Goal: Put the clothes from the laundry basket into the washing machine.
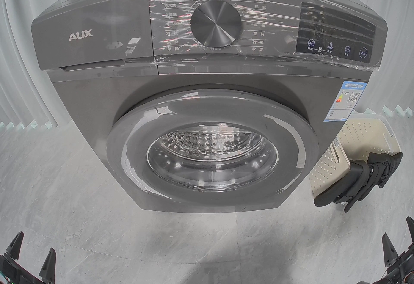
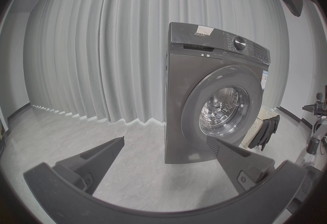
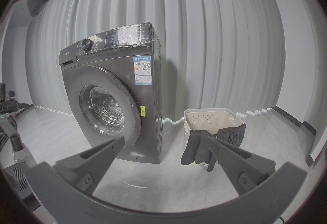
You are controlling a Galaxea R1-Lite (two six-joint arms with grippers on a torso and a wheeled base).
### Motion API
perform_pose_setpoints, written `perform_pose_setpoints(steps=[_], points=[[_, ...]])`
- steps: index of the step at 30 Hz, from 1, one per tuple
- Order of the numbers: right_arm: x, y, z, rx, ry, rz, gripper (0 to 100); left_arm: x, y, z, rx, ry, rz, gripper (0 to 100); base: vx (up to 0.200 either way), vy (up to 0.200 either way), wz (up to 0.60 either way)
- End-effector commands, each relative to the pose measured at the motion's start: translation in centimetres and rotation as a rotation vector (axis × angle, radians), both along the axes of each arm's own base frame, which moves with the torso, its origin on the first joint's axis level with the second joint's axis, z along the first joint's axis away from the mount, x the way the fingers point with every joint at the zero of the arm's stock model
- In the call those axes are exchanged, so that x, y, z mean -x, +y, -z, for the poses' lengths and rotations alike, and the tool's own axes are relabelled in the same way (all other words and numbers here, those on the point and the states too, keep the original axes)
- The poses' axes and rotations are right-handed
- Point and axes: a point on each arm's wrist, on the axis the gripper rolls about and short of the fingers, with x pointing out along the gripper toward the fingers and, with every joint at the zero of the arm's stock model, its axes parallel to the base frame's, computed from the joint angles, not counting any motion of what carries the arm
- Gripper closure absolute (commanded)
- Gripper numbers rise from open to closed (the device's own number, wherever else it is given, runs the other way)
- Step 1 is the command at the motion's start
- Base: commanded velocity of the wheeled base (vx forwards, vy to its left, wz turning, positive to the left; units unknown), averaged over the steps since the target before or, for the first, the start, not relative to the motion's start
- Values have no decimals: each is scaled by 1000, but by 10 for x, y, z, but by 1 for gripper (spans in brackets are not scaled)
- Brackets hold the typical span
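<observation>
**Item 1. Washing machine** (image 1: pixel 207 95): grey front-loader standing on the floor, facing the robot. The round door (image 1: pixel 129 155) is shut, and the ribbed steel drum (image 1: pixel 211 147) shows through its glass. The top fascia carries a detergent drawer (image 1: pixel 92 34) on the left, a metal dial (image 1: pixel 215 23) in the middle and a dark display panel (image 1: pixel 334 37) on the right. Crinkled clear film (image 1: pixel 267 56) covers the dial and panel section. A blue-and-white label (image 1: pixel 345 101) sits on the upper right of the front.

**Item 2. Laundry basket** (image 1: pixel 366 134): cream perforated plastic, on the floor just beside the machine's right side, set slightly back from its front.

**Item 3. Clothes** (image 1: pixel 362 179): black garments draped over the basket's near rim, hanging down its outer wall toward the floor. What lies inside the basket cannot be made out.

**Item 4. Left gripper** (image 1: pixel 33 249): low at the near left, in front of the machine and well apart from it. Its fingers (image 2: pixel 98 156) are spread wide with nothing between them.

**Item 5. Right gripper** (image 1: pixel 397 237): low at the near right, short of the basket and not touching the clothes. Its fingers (image 3: pixel 238 160) are likewise spread, with nothing held.

**Item 6. Surroundings**: pale grey marbled floor (image 1: pixel 129 237); white pleated curtain (image 2: pixel 102 47) behind the machine and basket.
</observation>
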Motion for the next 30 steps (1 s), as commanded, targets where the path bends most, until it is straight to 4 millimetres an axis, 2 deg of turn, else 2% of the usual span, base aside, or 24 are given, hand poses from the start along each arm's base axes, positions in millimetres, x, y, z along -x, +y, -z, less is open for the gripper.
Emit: perform_pose_setpoints(steps=[1,14,20,27,29,30], points=[[0,0,5,1,-1,-1,0,0,0,4,1,-3,-1,0,0,0,0],[0,0,5,3,5,-5,0,0,0,4,2,-3,-1,0,0,0,0],[0,0,5,3,-1,-4,0,0,0,4,2,-3,-1,0,200,0,0],[0,0,5,0,-1,-7,0,0,0,4,-1,-3,-1,0,0,0,0],[1,0,2,7,-19,-13,0,0,0,5,-1,-2,1,0,0,0,0],[5,0,-16,-5,-106,-27,0,0,0,4,-1,-3,1,0,0,0,0]])
